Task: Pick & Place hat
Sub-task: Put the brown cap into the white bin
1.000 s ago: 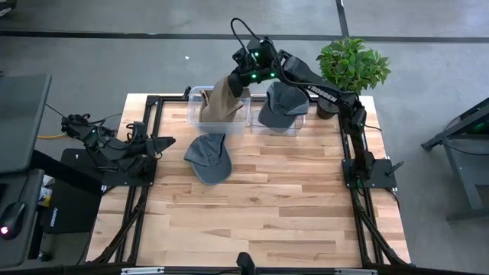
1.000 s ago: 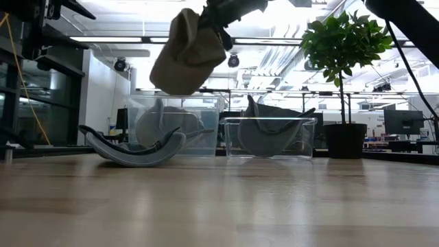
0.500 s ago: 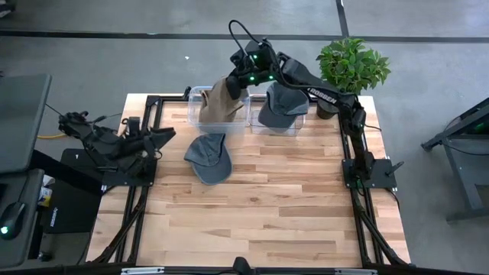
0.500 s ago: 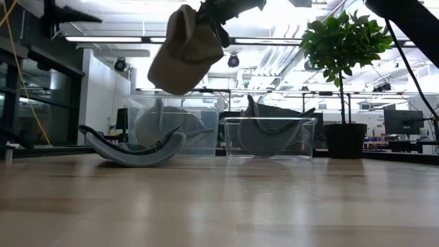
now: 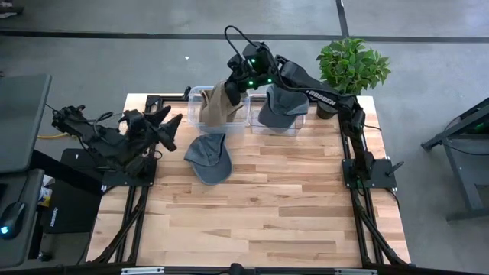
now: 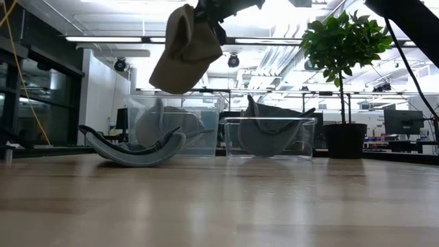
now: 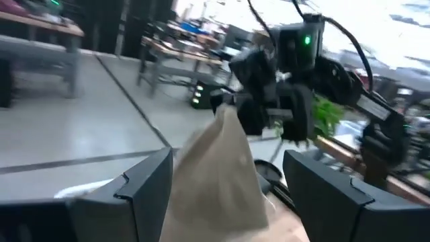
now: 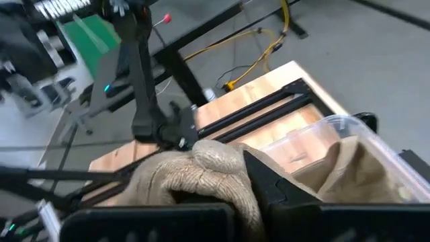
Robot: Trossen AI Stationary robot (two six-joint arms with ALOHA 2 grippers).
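The wooden desk [image 5: 260,198] is carrying everything, with the right arm [image 5: 321,95] reaching from the desk's right edge across to its far edge and the left arm [image 5: 99,141] raised high over the left edge. A potted plant [image 5: 351,65] is standing at the far right corner. Two clear bins are sitting side by side along the far edge: the left bin [image 5: 200,114] is holding a grey shape that is too blurred through the plastic to name, and the right bin [image 5: 294,118] is holding a dark grey cap [image 5: 281,105] that is spilling over its rim. Another grey cap [image 5: 208,157] is lying upturned on the desk just in front of the left bin. The tan hat [image 5: 218,105] is hanging in the air above the left bin, clear of the desk and tilted, as the low view is showing. The right gripper [image 5: 238,82] is gripping it at the top, its jaws clamped on the fabric. The left gripper [image 5: 170,130] is pointing toward the hat from near the desk's left edge, its jaws standing apart with nothing between them.
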